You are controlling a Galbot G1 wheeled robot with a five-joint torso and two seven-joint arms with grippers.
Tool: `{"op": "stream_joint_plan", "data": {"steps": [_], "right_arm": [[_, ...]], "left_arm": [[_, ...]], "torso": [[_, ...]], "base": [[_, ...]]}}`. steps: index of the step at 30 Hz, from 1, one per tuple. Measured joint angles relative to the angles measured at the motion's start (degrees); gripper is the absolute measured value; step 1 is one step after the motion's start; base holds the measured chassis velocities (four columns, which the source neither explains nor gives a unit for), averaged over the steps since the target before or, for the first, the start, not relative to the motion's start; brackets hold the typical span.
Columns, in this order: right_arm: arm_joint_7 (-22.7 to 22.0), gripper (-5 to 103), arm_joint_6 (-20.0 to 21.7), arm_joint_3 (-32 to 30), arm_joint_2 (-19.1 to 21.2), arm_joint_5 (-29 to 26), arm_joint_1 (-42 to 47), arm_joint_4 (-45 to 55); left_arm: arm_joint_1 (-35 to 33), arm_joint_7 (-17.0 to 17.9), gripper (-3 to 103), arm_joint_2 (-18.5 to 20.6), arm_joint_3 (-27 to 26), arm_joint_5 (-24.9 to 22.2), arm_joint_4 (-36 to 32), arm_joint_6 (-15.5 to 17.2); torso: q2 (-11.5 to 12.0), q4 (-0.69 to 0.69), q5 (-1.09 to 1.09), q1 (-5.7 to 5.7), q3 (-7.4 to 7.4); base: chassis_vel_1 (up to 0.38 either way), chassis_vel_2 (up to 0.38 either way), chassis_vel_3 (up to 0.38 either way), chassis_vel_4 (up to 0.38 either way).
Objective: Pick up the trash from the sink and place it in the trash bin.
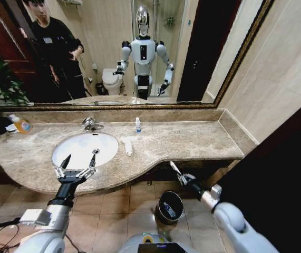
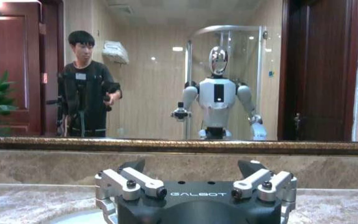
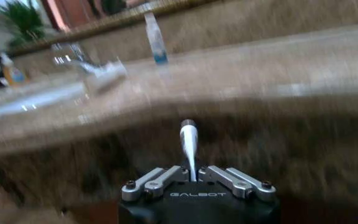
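The white oval sink is set in the beige marble counter. My left gripper hangs open over the basin's front rim with nothing between its fingers. A long crumpled white tissue lies on the counter just right of the basin. My right gripper is below the counter's front edge, shut on a thin small white tube that sticks out past the fingertips. The black trash bin with its shiny rim stands on the floor just below and left of that gripper.
A chrome faucet stands behind the basin. A small clear bottle with a whitish cap stands by the backsplash, and an orange soap bottle sits at the far left. A big mirror runs along the wall.
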State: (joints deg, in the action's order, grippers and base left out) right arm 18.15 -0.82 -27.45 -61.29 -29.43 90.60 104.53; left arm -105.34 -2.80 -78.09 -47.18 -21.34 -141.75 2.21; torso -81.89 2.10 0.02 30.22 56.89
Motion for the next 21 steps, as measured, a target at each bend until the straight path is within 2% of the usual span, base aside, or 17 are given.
{"op": "stream_joint_plan", "data": {"steps": [6, 7, 10, 14, 21], "right_arm": [[0.2, 3, -3.7, 1.3, -2.3, 4.4, 0.0, -8.9], [-0.4, 3, -5.0, 2.4, -3.4, 6.8, -0.5, -13.1], [-1.5, 3, -5.6, 3.3, -4.3, 8.7, -1.4, -16.3], [-5.4, 3, -8.7, 5.3, -6.9, 14.9, -5.2, -25.2], [-6.9, 3, -9.7, 6.4, -9.6, 18.2, -7.9, -29.4]], "left_arm": [[0.0, 0.0, 100, 0.0, 0.0, 0.0, 0.0, 0.0], [0.0, 0.0, 100, 0.0, 0.0, 0.0, 0.0, 0.0], [0.0, 0.0, 100, 0.0, 0.0, 0.0, 0.0, 0.0], [0.0, 0.0, 100, 0.0, 0.0, 0.0, 0.0, 0.0], [0.0, 0.0, 100, 0.0, 0.0, 0.0, 0.0, 0.0]], "torso": [[0.0, 0.01, -0.02, 0.0, 0.0], [0.0, 0.01, -0.02, 0.0, 0.0], [0.0, 0.01, -0.02, 0.0, 0.0], [0.0, 0.01, -0.01, 0.01, 0.01], [0.0, 0.01, -0.03, 0.01, 0.01]], "base": [[0.0, 0.0, 0.0, 0.0], [0.0, 0.0, 0.0, 0.0], [0.0, 0.0, 0.0, 0.0], [0.0, 0.0, 0.0, 0.0], [0.0, 0.0, 0.0, 0.0]]}}
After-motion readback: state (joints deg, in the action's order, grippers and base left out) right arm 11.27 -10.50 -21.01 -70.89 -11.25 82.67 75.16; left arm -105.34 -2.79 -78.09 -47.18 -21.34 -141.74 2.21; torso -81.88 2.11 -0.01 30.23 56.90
